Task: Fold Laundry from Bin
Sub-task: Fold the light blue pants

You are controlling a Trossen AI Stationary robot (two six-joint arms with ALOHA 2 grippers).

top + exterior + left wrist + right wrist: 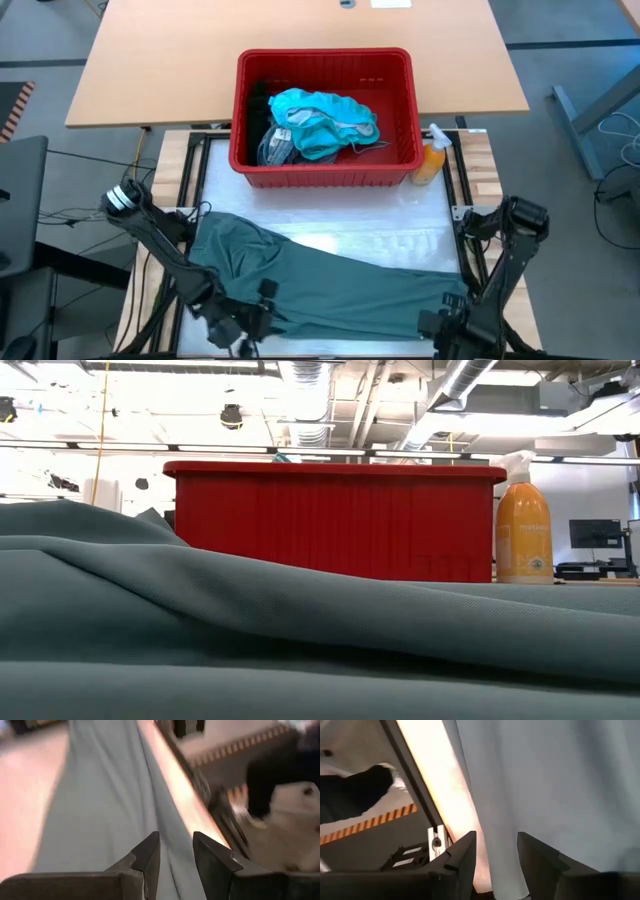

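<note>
The grey-green garment (330, 280) is spread on the table in front of the red bin (325, 165), which holds the teal laundry (320, 120). Left gripper (175, 852) and right gripper (496, 851) are above its near edge, fingers apart with no cloth between. Thin hem could slip, or one side lift unevenly and bunch

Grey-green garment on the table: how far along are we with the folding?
Done: one grey-green garment is out of the red bin and spread on the table. In hand: the left gripper and right gripper are part open above its near edge; no fold shows yet. Left: the teal garments and other laundry in the bin.
</note>
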